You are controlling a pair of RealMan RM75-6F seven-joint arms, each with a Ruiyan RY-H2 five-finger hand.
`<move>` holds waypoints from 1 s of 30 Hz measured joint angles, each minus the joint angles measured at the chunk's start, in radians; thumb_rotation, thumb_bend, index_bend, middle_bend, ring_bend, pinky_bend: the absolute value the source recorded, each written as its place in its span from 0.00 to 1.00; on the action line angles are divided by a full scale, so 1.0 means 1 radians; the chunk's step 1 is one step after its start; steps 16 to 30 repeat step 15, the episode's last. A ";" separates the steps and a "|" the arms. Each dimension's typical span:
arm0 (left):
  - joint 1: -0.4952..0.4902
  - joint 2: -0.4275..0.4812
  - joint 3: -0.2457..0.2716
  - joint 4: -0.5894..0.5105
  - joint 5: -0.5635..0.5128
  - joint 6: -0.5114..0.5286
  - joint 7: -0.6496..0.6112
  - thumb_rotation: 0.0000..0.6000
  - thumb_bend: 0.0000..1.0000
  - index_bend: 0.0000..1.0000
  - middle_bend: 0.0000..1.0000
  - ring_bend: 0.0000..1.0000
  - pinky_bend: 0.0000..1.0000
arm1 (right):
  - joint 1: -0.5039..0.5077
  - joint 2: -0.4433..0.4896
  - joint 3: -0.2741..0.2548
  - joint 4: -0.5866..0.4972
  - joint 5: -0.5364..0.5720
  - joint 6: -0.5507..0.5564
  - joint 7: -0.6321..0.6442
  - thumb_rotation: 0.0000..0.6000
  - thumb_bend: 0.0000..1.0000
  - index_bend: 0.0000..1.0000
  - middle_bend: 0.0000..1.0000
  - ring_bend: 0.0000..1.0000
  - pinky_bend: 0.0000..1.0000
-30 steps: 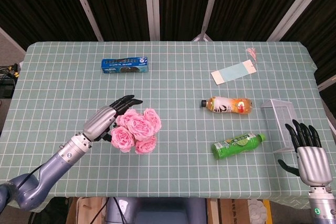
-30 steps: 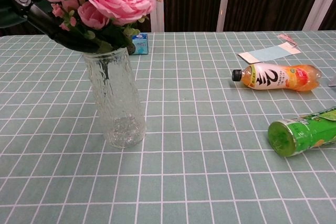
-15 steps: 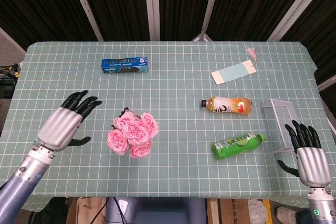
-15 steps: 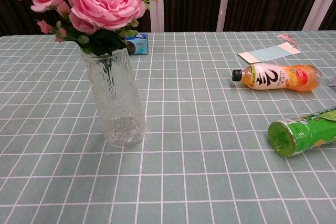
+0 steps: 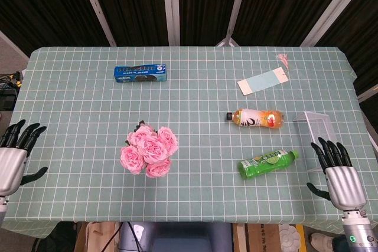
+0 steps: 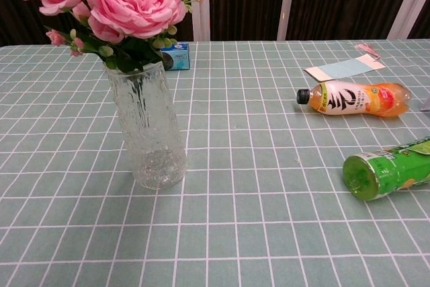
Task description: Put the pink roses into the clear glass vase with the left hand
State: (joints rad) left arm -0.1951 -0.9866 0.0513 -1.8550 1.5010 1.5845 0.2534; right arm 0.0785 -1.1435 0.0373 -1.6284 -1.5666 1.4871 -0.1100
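Over at the far left edge of the surface, the left robot hand hangs with its fingers spread and nothing in it, well apart from everything on the cloth. Off to its right the roses stand bunched in the vase, which from above is hidden under the blooms; the low camera shows the stems down inside the glass and the flowers resting on the rim. Nothing touches them. Further from that hand, toward the back, lies a blue box.

Moving right, there is a pale card, an orange bottle on its side and, nearer the front, a green bottle, also lying flat. Just up from the right robot hand sits a clear tray. That hand too is spread wide and empty, close by the green bottle but not touching it.

To my eye the job looks done: roses in, vase upright, left hand let go and clear. Nothing seems left but parking the arms.
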 measured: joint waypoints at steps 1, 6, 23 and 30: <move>0.011 -0.016 0.004 0.039 0.015 0.012 -0.035 1.00 0.15 0.15 0.11 0.02 0.08 | 0.000 0.000 0.000 0.000 -0.001 0.001 -0.001 1.00 0.15 0.10 0.04 0.01 0.00; 0.061 -0.099 0.020 0.197 0.113 0.076 -0.179 1.00 0.15 0.15 0.11 0.02 0.08 | -0.001 -0.001 -0.001 0.000 -0.002 0.003 -0.004 1.00 0.15 0.10 0.04 0.01 0.00; 0.086 -0.126 0.023 0.234 0.155 0.086 -0.211 1.00 0.15 0.15 0.11 0.02 0.08 | 0.002 0.001 0.003 0.000 0.007 -0.002 -0.005 1.00 0.15 0.10 0.04 0.01 0.00; 0.086 -0.126 0.023 0.234 0.155 0.086 -0.211 1.00 0.15 0.15 0.11 0.02 0.08 | 0.002 0.001 0.003 0.000 0.007 -0.002 -0.005 1.00 0.15 0.10 0.04 0.01 0.00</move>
